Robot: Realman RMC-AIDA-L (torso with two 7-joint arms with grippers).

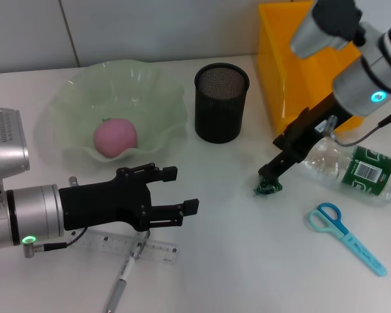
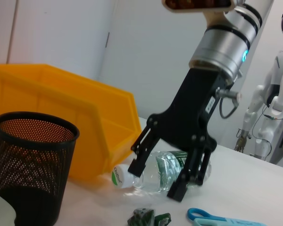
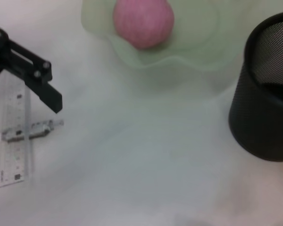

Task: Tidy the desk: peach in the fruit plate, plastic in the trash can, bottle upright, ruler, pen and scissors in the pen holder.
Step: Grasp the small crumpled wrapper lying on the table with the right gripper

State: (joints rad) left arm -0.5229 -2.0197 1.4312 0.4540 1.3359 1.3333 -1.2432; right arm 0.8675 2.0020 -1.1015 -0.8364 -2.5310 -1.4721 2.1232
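right gripper (image 1: pixel 272 177) open over plastic (image 1: pixel 268 189)

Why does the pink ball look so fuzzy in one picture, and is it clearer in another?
Right wrist view: the peach and bowl look soft and blurred, probably too close for focus. Head view: the same peach has crisper edges and casts a soft shadow.

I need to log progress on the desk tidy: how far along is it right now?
Done: the peach lies in the fruit plate. In hand: the open right gripper is over the green plastic scrap. The open left gripper hovers above the ruler and pen. Left: the bottle lies on its side, the scissors are on the desk, the pen holder looks empty.
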